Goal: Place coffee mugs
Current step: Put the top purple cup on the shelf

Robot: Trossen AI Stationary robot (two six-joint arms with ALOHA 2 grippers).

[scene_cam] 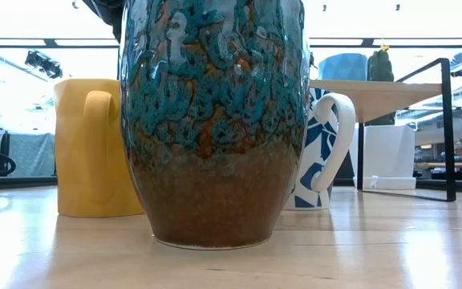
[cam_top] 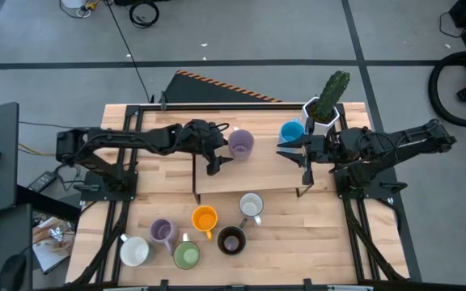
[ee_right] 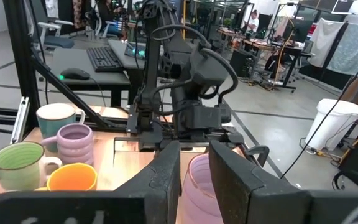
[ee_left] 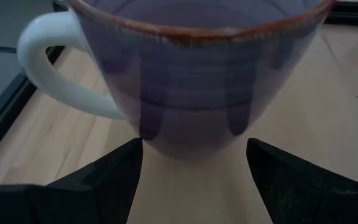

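Note:
A lavender mug (cam_top: 241, 144) stands upright on the raised wooden shelf (cam_top: 257, 174). My left gripper (cam_top: 223, 147) is open just to its left. In the left wrist view its fingers (ee_left: 104, 180) stand either side of the mug's base (ee_left: 194, 134); I cannot tell if they touch. My right gripper (cam_top: 291, 152) hovers over the shelf beside the blue mug (cam_top: 292, 132), open by a narrow gap (ee_right: 194, 171). On the table in front of the shelf stand the white/grey (cam_top: 251, 205), orange (cam_top: 205, 218), dark brown (cam_top: 231, 240), lavender (cam_top: 163, 232), green (cam_top: 186, 255) and white (cam_top: 134, 250) mugs.
A white pot with a green cactus (cam_top: 324, 105) stands at the shelf's far right corner, behind the blue mug. The shelf's black legs (cam_top: 196, 182) come down onto the table. In the low view the dark brown mug (scene_cam: 215, 120) blocks the middle of the scene. Bare wood lies between the two shelf mugs.

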